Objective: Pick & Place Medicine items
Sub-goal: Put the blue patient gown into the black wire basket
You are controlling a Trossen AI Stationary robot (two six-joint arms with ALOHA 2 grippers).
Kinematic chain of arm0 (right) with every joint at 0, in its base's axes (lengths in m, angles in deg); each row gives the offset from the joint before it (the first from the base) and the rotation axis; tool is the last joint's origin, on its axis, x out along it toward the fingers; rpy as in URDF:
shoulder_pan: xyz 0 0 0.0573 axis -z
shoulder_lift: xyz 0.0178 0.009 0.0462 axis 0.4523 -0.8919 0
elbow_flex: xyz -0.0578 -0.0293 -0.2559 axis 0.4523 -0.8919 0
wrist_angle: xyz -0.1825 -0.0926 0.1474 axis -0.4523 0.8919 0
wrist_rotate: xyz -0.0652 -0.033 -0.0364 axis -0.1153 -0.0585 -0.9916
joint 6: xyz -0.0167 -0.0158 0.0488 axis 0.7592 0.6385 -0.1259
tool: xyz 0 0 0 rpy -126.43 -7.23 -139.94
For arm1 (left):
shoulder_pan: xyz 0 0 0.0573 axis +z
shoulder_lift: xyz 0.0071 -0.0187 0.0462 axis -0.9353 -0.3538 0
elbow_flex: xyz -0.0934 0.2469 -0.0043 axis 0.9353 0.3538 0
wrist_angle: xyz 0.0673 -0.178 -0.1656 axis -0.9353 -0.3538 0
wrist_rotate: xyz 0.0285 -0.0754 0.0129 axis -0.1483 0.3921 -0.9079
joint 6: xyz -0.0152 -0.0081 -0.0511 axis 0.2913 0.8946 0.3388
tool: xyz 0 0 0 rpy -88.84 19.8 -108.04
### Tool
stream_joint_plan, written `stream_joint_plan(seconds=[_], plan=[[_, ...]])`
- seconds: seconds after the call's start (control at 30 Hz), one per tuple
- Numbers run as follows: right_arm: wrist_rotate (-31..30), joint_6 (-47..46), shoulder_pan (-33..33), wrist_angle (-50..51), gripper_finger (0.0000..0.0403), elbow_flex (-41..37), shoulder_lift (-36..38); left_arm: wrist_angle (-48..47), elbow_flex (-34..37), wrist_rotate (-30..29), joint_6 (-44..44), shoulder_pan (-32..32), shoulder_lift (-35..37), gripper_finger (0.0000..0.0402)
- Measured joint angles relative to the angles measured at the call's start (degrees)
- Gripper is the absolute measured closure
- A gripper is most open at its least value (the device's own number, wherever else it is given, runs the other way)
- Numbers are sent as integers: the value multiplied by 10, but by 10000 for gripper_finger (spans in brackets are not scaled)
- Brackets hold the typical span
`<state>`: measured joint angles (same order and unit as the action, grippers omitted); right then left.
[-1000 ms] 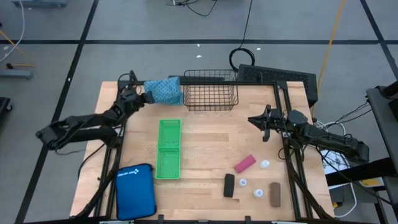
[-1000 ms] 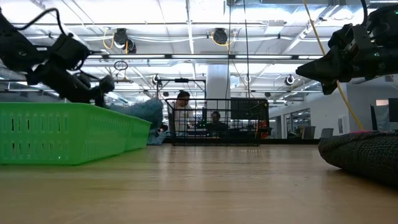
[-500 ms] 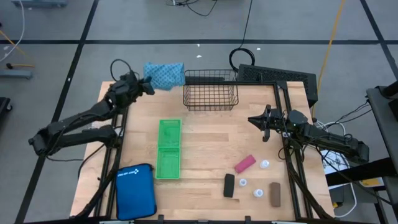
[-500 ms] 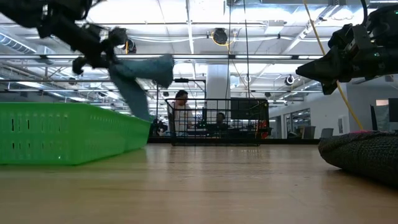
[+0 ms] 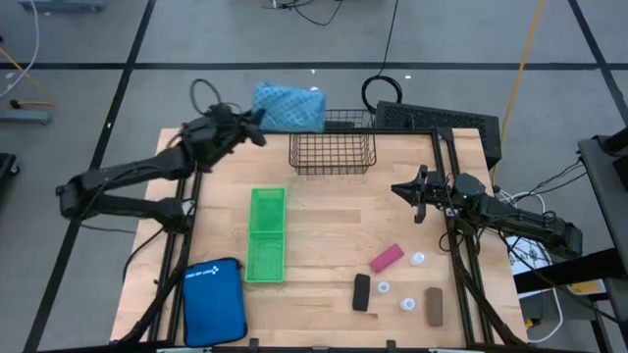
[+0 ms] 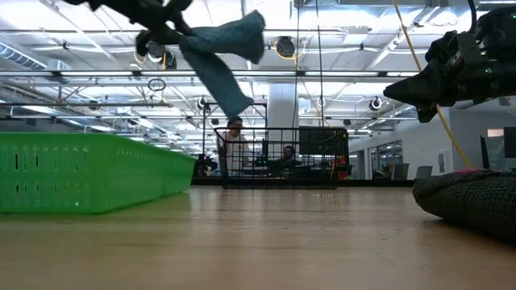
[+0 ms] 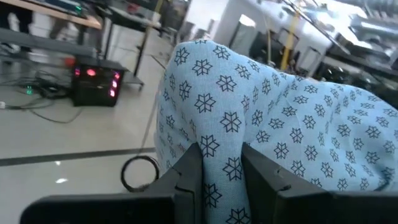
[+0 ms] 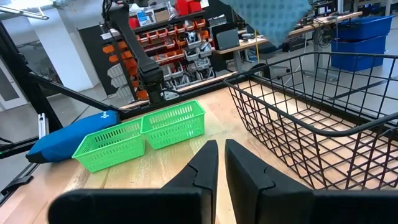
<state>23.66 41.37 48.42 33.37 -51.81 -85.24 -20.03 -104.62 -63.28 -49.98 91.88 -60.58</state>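
My left gripper [image 5: 251,124] is raised beyond the table's far edge, left of the wire basket [image 5: 333,143], and is shut on a light-blue patterned cloth [image 5: 290,106]. The medicine items lie on the near right part of the table: a pink piece [image 5: 386,258], a black piece [image 5: 361,291], a brown piece [image 5: 434,305] and three white bottles [image 5: 418,259], [image 5: 384,287], [image 5: 406,304]. My right gripper [image 5: 400,189] hovers shut above the table's right side, touching nothing. My left gripper pinches a bunched fold of the cloth [image 7: 221,163] between its two fingers [image 7: 187,182]. The cloth is lifted clear of the table. In the low view it hangs slack below and beside the gripper [image 6: 227,58].
A green two-part tray [image 5: 266,233] lies at the table's middle left. A large blue zip pouch [image 5: 214,301] sits at the near left corner. The wire basket stands at the far edge, with a dark box [image 5: 442,123] to its right. People sit in the room beyond.
My left gripper has risen and swung toward the table's right along the far edge, toward the wire basket. It carries the blue cloth, which was low beside the basket and now hangs high in the air. My right arm has kept still.
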Motion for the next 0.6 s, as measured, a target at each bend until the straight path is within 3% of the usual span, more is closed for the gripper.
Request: stream_joint_plan(seconds=[0.17, 0.3, 0.6], plan=[[0, 0, 0, 0, 383, 0, 0, 81, -31, 24, -1, -10, -85, 326], [0, 0, 0, 0, 383, 0, 0, 86, -54, 55, 11, -7, -151, 326], [0, 0, 0, 0, 383, 0, 0, 226, -81, 151, 151, -12, -289, 326]])
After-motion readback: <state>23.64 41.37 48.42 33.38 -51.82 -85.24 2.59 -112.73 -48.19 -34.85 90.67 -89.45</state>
